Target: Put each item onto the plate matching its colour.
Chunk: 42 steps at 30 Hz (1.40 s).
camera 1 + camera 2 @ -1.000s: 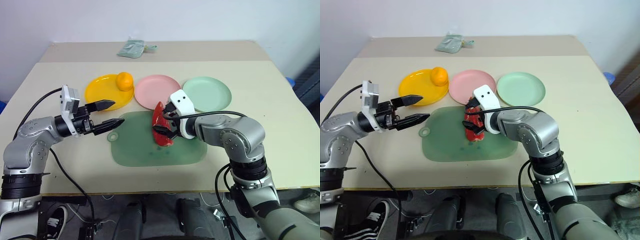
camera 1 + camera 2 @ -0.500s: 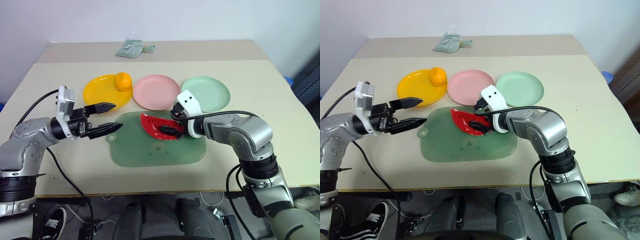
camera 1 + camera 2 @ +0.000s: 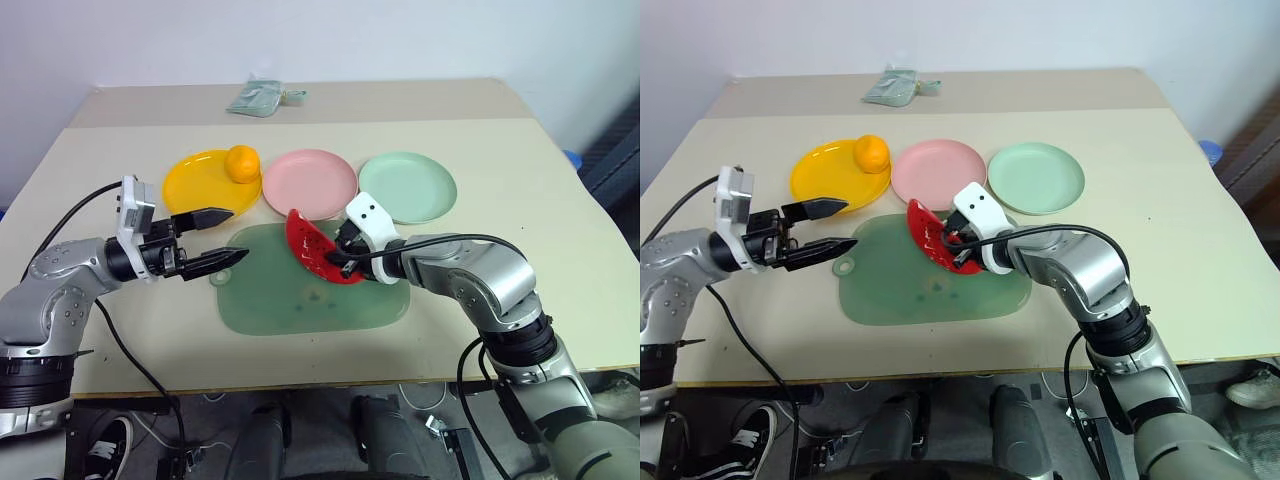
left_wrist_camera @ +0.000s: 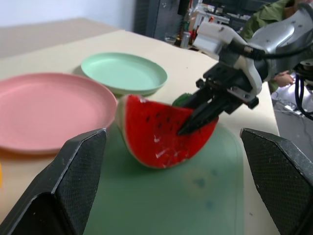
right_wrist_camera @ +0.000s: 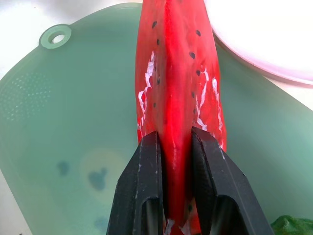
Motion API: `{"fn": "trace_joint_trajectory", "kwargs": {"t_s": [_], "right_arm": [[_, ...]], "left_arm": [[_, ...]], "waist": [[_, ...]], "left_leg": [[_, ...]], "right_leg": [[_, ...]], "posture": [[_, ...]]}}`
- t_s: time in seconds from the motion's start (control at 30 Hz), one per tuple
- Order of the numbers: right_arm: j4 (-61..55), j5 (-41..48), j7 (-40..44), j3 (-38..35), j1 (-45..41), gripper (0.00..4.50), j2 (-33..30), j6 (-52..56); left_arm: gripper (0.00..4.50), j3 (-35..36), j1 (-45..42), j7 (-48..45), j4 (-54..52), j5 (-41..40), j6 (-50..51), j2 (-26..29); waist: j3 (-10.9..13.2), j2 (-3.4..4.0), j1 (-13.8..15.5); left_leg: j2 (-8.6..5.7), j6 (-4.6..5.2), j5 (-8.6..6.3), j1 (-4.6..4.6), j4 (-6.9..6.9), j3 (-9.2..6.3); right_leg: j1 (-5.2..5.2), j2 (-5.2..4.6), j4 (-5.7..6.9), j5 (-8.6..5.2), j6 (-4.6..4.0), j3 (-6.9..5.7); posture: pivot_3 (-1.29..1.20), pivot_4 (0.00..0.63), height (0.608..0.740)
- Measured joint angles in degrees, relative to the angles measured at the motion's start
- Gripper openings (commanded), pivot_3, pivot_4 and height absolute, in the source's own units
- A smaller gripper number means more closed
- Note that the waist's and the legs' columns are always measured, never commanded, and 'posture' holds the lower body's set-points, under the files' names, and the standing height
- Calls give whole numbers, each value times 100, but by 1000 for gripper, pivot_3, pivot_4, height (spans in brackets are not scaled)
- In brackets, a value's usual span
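A pale tan table (image 3: 520, 230) seen from above the robot's two arms. Nearest the robot lies a green mat (image 3: 300, 300), a rounded rectangle with a small hanging hole at its left corner.

Over the mat's far edge, the right gripper (image 3: 345, 262) is clamped on a red watermelon wedge (image 3: 312, 250) — its two black fingers (image 5: 146, 181) pinch the thin red flesh from both sides near one end, and the wedge stands on edge, tilted, with its far tip close to the pink plate. Whether the wedge's lower edge touches the mat cannot be told. Just beside the gripper, at its right on the mat, a bit of a dark-green ball (image 5: 291, 226) peeks out, mostly hidden behind the gripper body.

To the left, the left gripper (image 3: 222, 236) hangs above the table edge of the mat, pointing toward the wedge, its two black fingers spread wide and holding nothing.

Beyond the mat, three round plates stand in a row, close together: a yellow plate (image 3: 195, 185) on the left, a pink plate (image 3: 315, 178) in the middle, a mint-green plate (image 3: 410, 188) on the right. A round orange (image 3: 242, 162) sits on the yellow plate at its far right rim. The pink and mint plates are bare.

Farthest back, near the table's rear edge — a small pale teal pouch (image 3: 258, 98), lying flat.
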Motion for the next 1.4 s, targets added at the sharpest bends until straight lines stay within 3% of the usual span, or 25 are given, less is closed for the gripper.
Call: {"fn": "trace_joint_trajectory", "kwargs": {"t_s": [0.23,0.33,0.67,0.87,1.13,1.3,1.4], "right_arm": [[335,292,-71,-1084,-546,218,631,-89],[860,-81,-227,-1088,-836,218,609,-706],[4281,-1142,-609,-1075,-2186,218,1774,-3407],[6110,-1998,-657,-659,-2278,218,1870,-4724],[6396,-2180,-331,-748,-2281,4088,1844,-5374],[5593,-2111,-181,-968,-2241,4088,1630,-5368],[4353,-1422,461,-1423,-1887,4088,1233,-5039]], "left_arm": [[4500,33,-440,422,718,406,-722,-398],[4500,34,-684,748,1107,747,-1139,-544],[4500,-49,-781,1362,1511,1343,-1800,-1005],[4500,-54,-653,1522,1494,1588,-2033,-1029],[4500,-22,-424,1572,1006,1478,-1908,-1026],[4500,10,-360,1360,640,1078,-1560,-981],[4500,45,-356,1057,192,450,-931,-735]], "waist": [[0,0,13],[0,0,13],[0,1,-48],[1,1,-15],[2,3,-80],[2,4,-54],[2,4,1]], "left_leg": [[-1,0,0,0,2,0],[-2,0,0,0,2,2],[-2,0,0,0,-9,9],[-5,-2,1,-4,-7,7],[-3,-2,1,-3,-12,4],[-4,-2,1,-6,-8,5],[-3,-1,0,-6,-9,-2]], "right_leg": [[0,0,2,1,1,0],[0,-1,1,1,1,0],[-14,-3,11,1,1,2],[-13,-7,10,2,1,1],[-17,-4,16,1,0,1],[-16,-5,15,1,1,1],[-9,-5,14,1,1,-3]], "posture": [[0,150,740],[0,150,740],[0,150,740],[0,150,740],[0,150,740],[0,150,740],[0,150,740]]}}
